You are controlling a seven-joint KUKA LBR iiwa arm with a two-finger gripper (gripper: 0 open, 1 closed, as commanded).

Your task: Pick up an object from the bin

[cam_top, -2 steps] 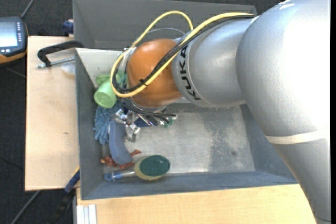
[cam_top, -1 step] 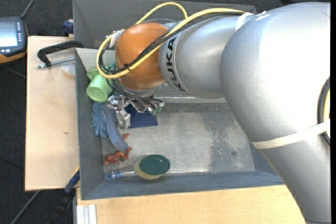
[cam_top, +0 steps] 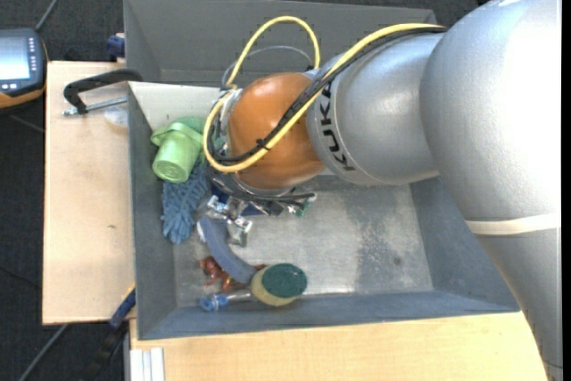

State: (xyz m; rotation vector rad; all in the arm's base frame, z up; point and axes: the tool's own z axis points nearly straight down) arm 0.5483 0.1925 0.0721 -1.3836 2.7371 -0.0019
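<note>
Camera view: the jaws are seen low in the grey bin (cam_top: 384, 238), left of centre, under the orange wrist cover (cam_top: 268, 134) (apart or together cannot be told). A grey curved strip (cam_top: 223, 256) lies just beneath them, with a blue shaggy cloth (cam_top: 181, 202) beside it. A round green-topped pad (cam_top: 280, 283) lies near the front wall.

The grey metal bin (cam_top: 384, 245) is showing a matt, scuffed floor. The green cup (cam_top: 176, 154) is gleaming like smooth plastic, the blue cloth (cam_top: 181, 205) is looking shaggy, the round pad (cam_top: 284, 281) is showing a rough dark-green face, and the arm's orange cover (cam_top: 268, 134) is shining glossy.
</note>
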